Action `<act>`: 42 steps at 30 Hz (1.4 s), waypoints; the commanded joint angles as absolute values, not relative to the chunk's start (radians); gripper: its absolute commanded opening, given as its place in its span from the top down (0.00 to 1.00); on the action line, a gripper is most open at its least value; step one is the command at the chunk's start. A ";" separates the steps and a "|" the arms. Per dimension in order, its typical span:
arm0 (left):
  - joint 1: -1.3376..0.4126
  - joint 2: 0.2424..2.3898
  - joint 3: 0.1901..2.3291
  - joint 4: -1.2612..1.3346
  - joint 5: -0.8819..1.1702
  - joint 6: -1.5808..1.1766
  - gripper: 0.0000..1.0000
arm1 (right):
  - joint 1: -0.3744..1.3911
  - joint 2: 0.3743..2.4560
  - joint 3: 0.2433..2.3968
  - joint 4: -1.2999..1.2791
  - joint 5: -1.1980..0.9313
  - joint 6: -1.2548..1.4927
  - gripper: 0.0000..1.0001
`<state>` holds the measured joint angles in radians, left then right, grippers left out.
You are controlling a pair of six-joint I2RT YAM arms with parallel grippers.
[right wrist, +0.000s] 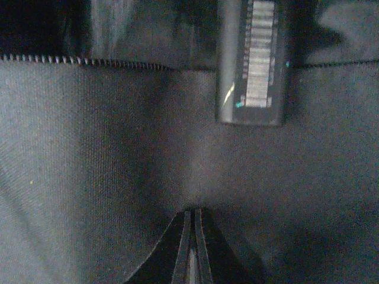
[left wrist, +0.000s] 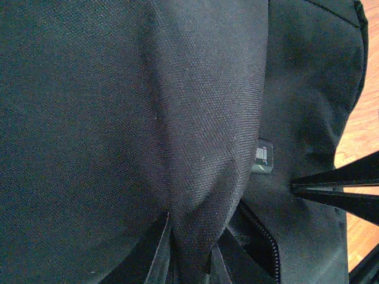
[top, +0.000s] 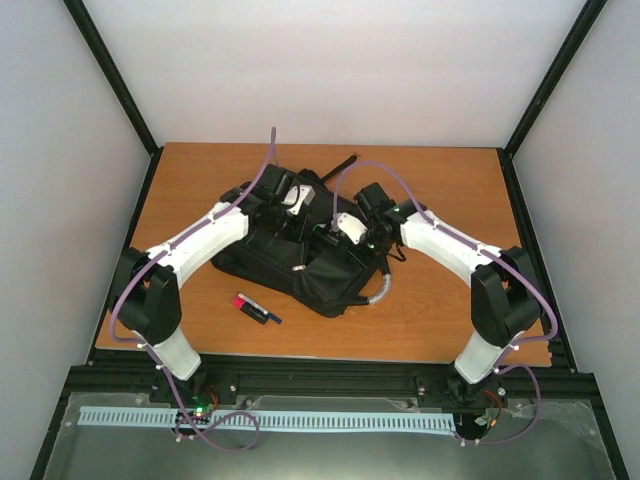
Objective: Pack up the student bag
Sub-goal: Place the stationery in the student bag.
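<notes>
The student bag is a large black fabric backpack lying flat in the middle of the table, with a grey loop handle at its right side. My left gripper is over the bag's back part. In the left wrist view it is shut on a raised fold of the bag's fabric. My right gripper is down on the bag's middle. Its jaws are pressed together on a faint crease of the fabric, just below a black marker-like item with a white barcode.
A red and black marker-like item lies on the wooden table in front of the bag. An open zip line crosses the bag above the right fingers. The right gripper's black fingers reach in below the item with the barcode.
</notes>
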<state>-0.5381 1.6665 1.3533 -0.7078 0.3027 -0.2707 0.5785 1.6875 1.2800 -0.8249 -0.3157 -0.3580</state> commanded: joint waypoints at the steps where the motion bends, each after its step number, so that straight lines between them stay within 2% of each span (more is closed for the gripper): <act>1: -0.558 1.612 1.389 -0.691 0.358 -0.281 0.88 | 0.585 1.674 1.238 -0.648 -0.339 -0.379 0.97; 14: -0.563 1.614 1.389 -0.697 0.345 -0.274 0.88 | 0.590 1.813 1.321 -0.446 -0.409 -0.298 0.97; 22: -0.563 1.600 1.385 -0.692 0.335 -0.276 0.88 | 0.595 1.829 1.289 -0.303 -0.400 -0.192 0.97; 29: -0.563 1.613 1.387 -0.698 0.325 -0.274 0.88 | 0.595 1.864 1.342 -0.410 -0.427 -0.215 0.91; 32: -0.563 1.628 1.393 -0.710 0.327 -0.276 0.77 | 0.591 1.789 1.311 -0.456 -0.430 -0.259 0.86; 38: -0.566 1.613 1.454 -0.780 0.309 -0.306 0.38 | 0.516 1.618 1.235 -0.565 -0.470 -0.344 0.74; 42: -0.566 1.527 1.447 -0.814 0.243 -0.358 0.26 | 0.403 1.539 1.183 -0.587 -0.456 -0.381 0.61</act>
<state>-0.5613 1.6333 1.4071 -0.7605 0.2977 -0.3038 0.5034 1.6108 1.2278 -0.5362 -0.4553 -0.3187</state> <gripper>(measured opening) 0.705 0.345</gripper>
